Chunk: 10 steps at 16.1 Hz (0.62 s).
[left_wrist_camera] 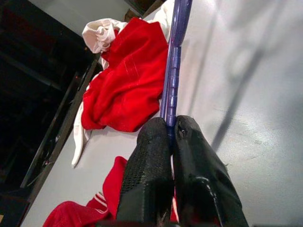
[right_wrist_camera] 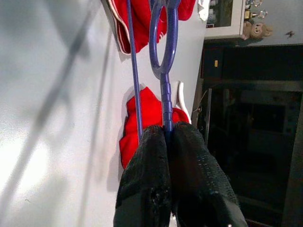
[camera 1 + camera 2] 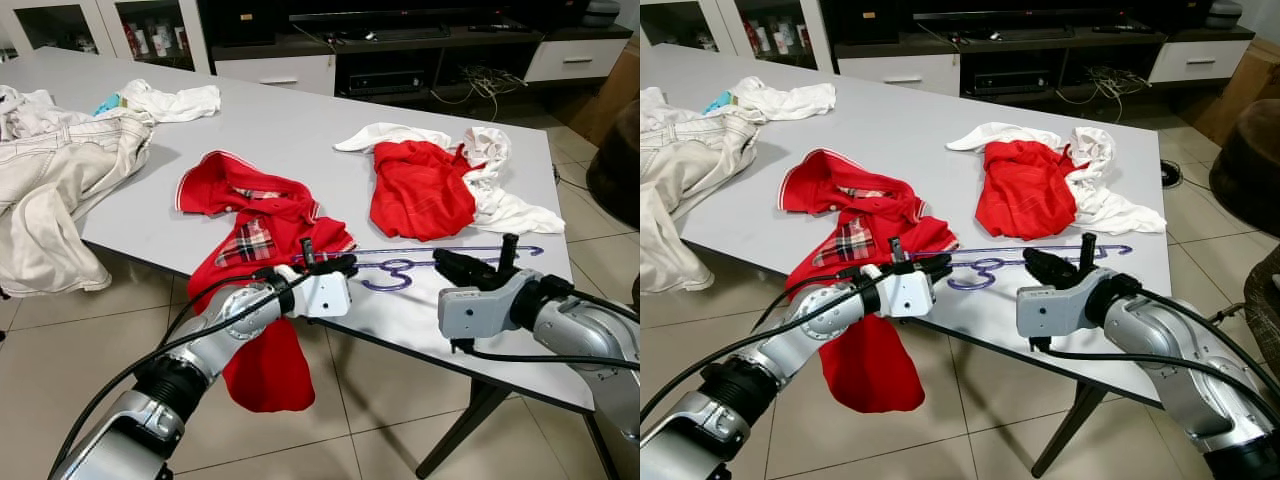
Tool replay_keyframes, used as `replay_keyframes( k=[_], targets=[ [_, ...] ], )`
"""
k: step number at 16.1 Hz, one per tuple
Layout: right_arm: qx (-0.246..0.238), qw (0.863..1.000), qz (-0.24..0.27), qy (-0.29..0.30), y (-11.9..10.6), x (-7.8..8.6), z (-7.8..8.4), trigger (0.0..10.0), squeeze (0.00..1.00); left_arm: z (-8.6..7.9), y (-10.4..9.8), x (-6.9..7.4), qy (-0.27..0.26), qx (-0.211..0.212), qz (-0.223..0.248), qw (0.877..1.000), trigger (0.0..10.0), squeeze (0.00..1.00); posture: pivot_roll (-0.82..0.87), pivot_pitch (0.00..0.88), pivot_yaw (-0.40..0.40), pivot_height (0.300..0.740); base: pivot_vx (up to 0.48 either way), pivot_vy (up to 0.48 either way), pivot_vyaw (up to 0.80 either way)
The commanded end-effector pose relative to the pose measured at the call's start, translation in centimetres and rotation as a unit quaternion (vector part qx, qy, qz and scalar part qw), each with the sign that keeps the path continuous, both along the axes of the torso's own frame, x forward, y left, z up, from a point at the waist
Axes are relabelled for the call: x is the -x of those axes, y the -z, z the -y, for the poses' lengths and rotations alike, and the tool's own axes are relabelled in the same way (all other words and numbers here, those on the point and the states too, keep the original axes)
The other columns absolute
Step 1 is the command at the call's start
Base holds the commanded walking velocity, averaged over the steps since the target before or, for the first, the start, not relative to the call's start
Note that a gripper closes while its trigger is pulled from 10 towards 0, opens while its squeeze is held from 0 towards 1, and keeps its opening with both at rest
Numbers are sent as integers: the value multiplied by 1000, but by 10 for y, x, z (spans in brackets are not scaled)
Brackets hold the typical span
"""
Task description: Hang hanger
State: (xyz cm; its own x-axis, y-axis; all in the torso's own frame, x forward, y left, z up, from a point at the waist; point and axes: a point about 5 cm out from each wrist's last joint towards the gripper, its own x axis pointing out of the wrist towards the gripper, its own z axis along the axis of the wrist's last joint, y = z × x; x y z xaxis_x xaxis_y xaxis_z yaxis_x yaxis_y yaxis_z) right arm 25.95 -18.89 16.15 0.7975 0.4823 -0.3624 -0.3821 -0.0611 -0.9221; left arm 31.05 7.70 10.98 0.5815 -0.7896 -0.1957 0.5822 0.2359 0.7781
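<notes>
Hanger [image 3: 400,268] is held crosswise above the table edge, pinched at each end.

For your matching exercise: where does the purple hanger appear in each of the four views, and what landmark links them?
Left eye view: purple hanger is held above the table's near edge, between both grippers.
Right eye view: same place.
Left wrist view: bar runs up from the pinching fingers.
Right wrist view: hook loop above the fingers.
Landmark: red-and-white garment.

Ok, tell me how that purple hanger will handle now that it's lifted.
The purple hanger looks thin, so probably light and slightly bendy. Pinched at both ends by the left end effector and right end effector, it should stay level.
</notes>
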Motion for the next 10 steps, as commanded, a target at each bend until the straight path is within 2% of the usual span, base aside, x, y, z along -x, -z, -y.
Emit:
replay_keyframes(
  k=[1, 3, 5, 6, 7, 10],
  targets=[
    [-3, 1000, -3, -5, -1, 1, -2, 0, 0, 3, -4, 1, 6, 16, 2, 1000, 10000, 1000, -142, 0, 25, 740, 0, 0, 0],
    [-3, 1000, -4, -5, -1, 1, -2, 0, 0, 3, -6, 1, 7, 31, -8, 999, 10000, 1000, -141, 0, 25, 740, 0, 0, 0],
    [-6, 1000, -6, -1, 1, 1, -1, 0, 0, 1, -8, -3, -19, 45, 3, 999, 10000, 1000, -140, 0, 27, 740, 0, 0, 0],
    [-9, 1000, -7, 2, 1, 1, -1, 0, 0, -1, -9, -4, -32, 60, -4, 998, 10000, 757, -141, 0, 29, 740, 0, 0, 0],
    [-14, 1000, -8, 7, 2, 1, -1, 0, 0, -3, -8, -5, -43, 74, -13, 996, 10000, 0, -140, 0, 29, 740, 0, 0, 0],
    [-22, 999, -8, 34, 3, -2, 5, 0, 0, -8, -7, -3, -41, 90, -27, 995, 10000, 0, -136, 0, 29, 740, 0, 0, 0]
  ],
)
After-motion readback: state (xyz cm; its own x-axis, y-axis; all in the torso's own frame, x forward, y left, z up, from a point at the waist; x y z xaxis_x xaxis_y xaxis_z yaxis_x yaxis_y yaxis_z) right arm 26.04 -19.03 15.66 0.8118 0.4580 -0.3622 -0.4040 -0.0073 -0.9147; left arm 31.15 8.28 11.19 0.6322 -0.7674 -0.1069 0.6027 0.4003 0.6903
